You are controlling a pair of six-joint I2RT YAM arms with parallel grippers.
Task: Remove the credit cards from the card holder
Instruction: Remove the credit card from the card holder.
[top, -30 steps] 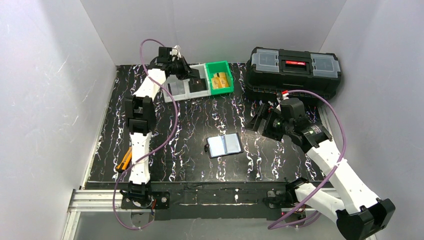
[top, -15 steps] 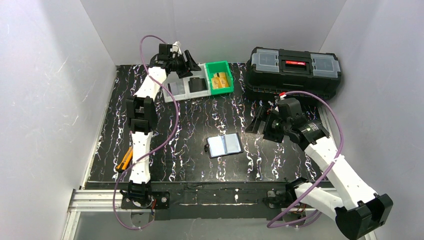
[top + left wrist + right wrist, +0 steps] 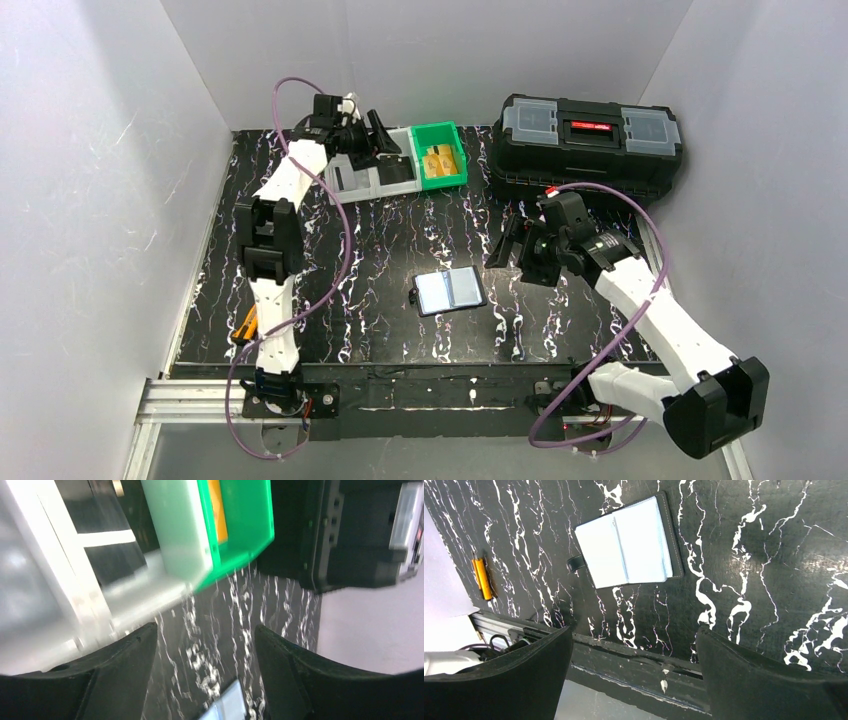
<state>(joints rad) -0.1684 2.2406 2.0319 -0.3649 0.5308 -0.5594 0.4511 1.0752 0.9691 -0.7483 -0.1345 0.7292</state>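
Observation:
The card holder (image 3: 450, 291) lies open and flat mid-table, its pale pockets facing up; it also shows in the right wrist view (image 3: 629, 542) and at the bottom edge of the left wrist view (image 3: 227, 707). A gold-orange credit card (image 3: 438, 160) rests in the green bin (image 3: 440, 184), seen too from the left wrist (image 3: 217, 510). My left gripper (image 3: 377, 135) hangs open and empty over the grey bins (image 3: 365, 185), its jaws apart (image 3: 205, 630). My right gripper (image 3: 508, 245) is open and empty, just right of the holder, above the table (image 3: 634, 630).
A big black toolbox (image 3: 590, 140) stands at the back right, close behind the right arm. An orange tool (image 3: 248, 320) lies near the left front edge. The grey bins (image 3: 60, 580) adjoin the green bin (image 3: 245, 540) at the back.
My left gripper opened over the grey bins and lifted slightly back. My right arm lowered its gripper a little, its jaws still wide.

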